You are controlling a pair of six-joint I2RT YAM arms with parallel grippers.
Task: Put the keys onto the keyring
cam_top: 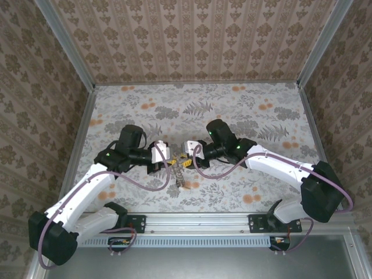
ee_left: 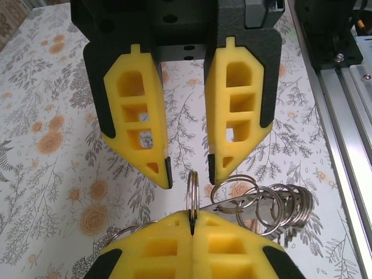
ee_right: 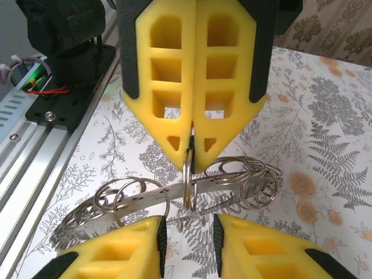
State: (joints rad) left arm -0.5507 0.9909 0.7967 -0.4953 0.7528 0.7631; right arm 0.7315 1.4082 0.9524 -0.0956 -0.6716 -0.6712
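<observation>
The keyring is a flat silvery metal strip (ee_right: pixel 145 195) threaded with several split rings (ee_left: pixel 273 203); in the top view it is a jagged grey bundle (cam_top: pixel 182 176) below the two grippers. My left gripper is shut on one upright split ring (ee_right: pixel 189 186) of that bundle. Its closed yellow pads also show at the bottom of the left wrist view (ee_left: pixel 192 224), with the ring (ee_left: pixel 192 192) standing up from them. My right gripper faces it, open, its fingertips either side of the ring's top edge without touching it. The key with the red tag is out of view.
The floral table cover (cam_top: pixel 197 110) stretches behind the grippers. An aluminium rail (cam_top: pixel 197 221) with both arm bases runs along the near edge. Patterned walls close in the back and sides. Purple cables (cam_top: pixel 165 180) loop near the wrists.
</observation>
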